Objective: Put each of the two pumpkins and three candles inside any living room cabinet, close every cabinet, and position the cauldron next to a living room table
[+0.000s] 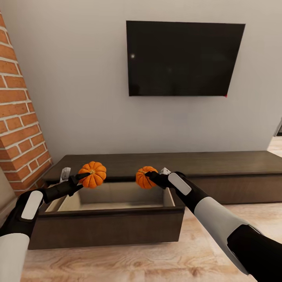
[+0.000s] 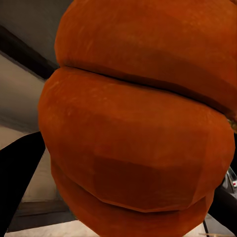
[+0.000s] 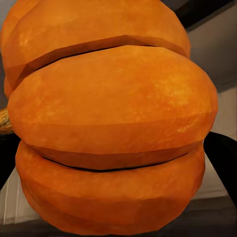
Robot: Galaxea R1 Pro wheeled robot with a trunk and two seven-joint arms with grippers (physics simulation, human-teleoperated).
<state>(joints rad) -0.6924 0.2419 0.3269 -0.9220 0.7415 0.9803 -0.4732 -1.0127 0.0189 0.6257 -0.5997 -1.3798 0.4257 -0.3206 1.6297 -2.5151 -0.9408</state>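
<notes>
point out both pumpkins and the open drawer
bigger pumpkin (image 1: 93,174), head view, on its ribbed side, in the left gripper
smaller pumpkin (image 1: 144,177), head view, on its left half, in the right gripper
open drawer (image 1: 117,196), head view, on its pale back wall

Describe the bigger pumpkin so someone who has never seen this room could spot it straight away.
Find the black TV on the wall; below it runs a long dark-brown cabinet with one drawer pulled open. Two pumpkins hang above that drawer, each held in a pincer. The bigger pumpkin is the one nearer the brick fireplace, in the left pincer; the smaller pumpkin is beside it.
</notes>
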